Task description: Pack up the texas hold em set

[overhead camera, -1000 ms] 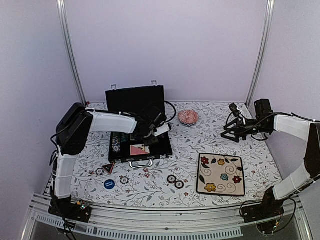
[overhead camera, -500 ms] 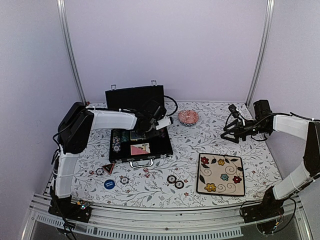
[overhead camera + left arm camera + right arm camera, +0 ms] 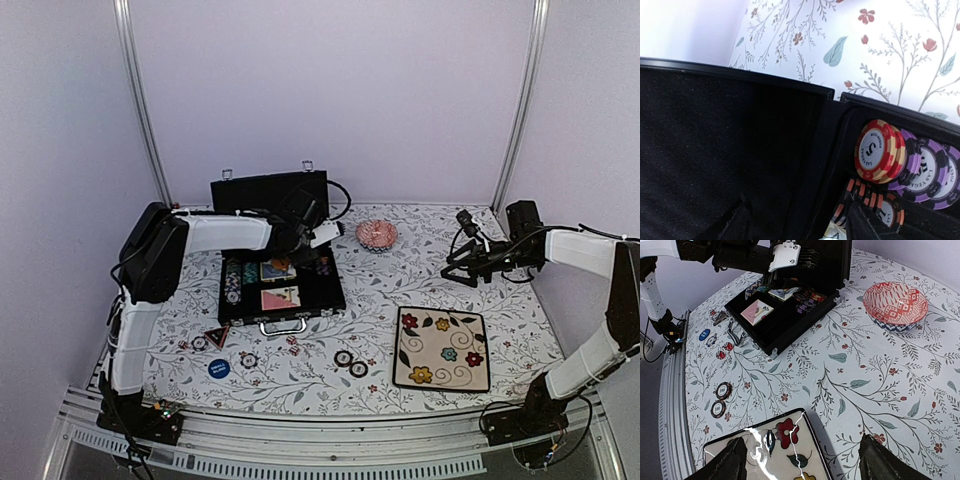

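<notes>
**A:** Over on the left half of the worktop (image 3: 370, 300), what is lying there?

**B:** The black case (image 3: 310, 292) lies open. Its lid (image 3: 262, 198) stands upright toward the far edge and its silver handle (image 3: 283, 326) faces the near edge. Two card decks (image 3: 280, 298) lie in the middle of the tray, with chips at both ends.

**A:** Which chips show up close?

**B:** In the left wrist view, a red-and-cream chip (image 3: 879, 150) stands on edge against some purple chips (image 3: 930, 172). Orange-and-black chips (image 3: 875, 207) sit just below them in that view. All are in the tray's corner beside the hinge.

**A:** And the left gripper?

**B:** The left gripper (image 3: 797, 210) hangs over the far side of the tray, by the hinge. Its fingers (image 3: 737, 222) are spread apart with nothing between them.

**A:** What is outside the case?

**B:** A pair of chips (image 3: 343, 358) lies side by side toward the middle of the near edge. A round blue button (image 3: 218, 368) lies toward the near left corner. Two single chips (image 3: 248, 360) and a red triangular piece (image 3: 217, 335) lie close to it. Two small red pieces (image 3: 728, 346) lie just in front of the handle, too small to say whether they are dice.

**A:** The right side?

**B:** The right gripper (image 3: 801, 440) hovers above the worktop near the right edge, its fingers wide apart and holding nothing. A cream flowered plate (image 3: 442, 348) lies toward the near right corner. A pink patterned bowl (image 3: 376, 234) stands near the far edge, just right of the case.
</notes>
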`<action>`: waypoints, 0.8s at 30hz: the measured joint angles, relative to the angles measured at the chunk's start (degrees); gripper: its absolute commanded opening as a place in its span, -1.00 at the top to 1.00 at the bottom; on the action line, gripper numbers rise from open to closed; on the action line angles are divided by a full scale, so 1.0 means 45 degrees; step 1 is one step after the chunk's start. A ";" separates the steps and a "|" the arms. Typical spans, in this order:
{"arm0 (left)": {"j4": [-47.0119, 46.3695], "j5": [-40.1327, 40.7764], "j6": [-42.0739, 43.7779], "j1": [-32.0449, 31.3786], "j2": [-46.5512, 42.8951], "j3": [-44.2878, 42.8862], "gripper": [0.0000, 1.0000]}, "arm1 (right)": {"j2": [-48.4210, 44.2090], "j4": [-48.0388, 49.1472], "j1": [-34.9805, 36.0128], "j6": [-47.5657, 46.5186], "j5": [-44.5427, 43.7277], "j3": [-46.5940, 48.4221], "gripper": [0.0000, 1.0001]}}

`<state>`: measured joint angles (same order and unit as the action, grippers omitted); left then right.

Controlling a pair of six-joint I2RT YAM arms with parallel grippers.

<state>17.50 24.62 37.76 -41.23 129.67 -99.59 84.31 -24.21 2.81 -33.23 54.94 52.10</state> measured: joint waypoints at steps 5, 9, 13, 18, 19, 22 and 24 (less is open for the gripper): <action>0.0277 -0.0238 -0.0112 -0.0005 -0.0151 0.0019 -0.30 | 0.0044 -0.0015 0.0000 0.0000 -0.0005 0.0000 -0.55; 0.0486 -0.1020 -0.0403 -0.0005 -0.1137 0.0733 -0.38 | 0.0044 -0.0039 0.0000 -0.0005 0.0000 0.0005 -0.54; 0.0908 -0.1889 -0.0500 -0.0005 -0.2501 0.1549 -0.39 | 0.0049 -0.0049 0.0000 -0.0005 0.0015 0.0005 -0.55; 0.0976 -0.2132 -0.0277 -0.0005 -0.2739 0.1919 -0.39 | 0.0117 -0.0058 0.0000 -0.0010 0.0015 0.0005 -0.55; 0.1035 -0.2137 -0.0165 0.0000 -0.2618 0.1977 -0.38 | 0.0121 -0.0063 0.0000 -0.0010 0.0015 0.0005 -0.55; 0.1049 -0.2186 0.0253 0.0000 -0.2234 0.2113 -0.39 | 0.0126 -0.0087 0.0000 -0.0015 0.0015 0.0005 -0.55; 0.1030 -0.2239 0.0525 0.0000 -0.2074 0.2210 -0.40 | 0.0126 -0.0102 0.0000 -0.0019 0.0015 0.0005 -0.55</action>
<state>22.13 14.55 40.12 -41.23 120.33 -89.65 84.88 -24.67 2.81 -33.32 55.00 52.12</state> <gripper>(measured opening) 0.693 0.775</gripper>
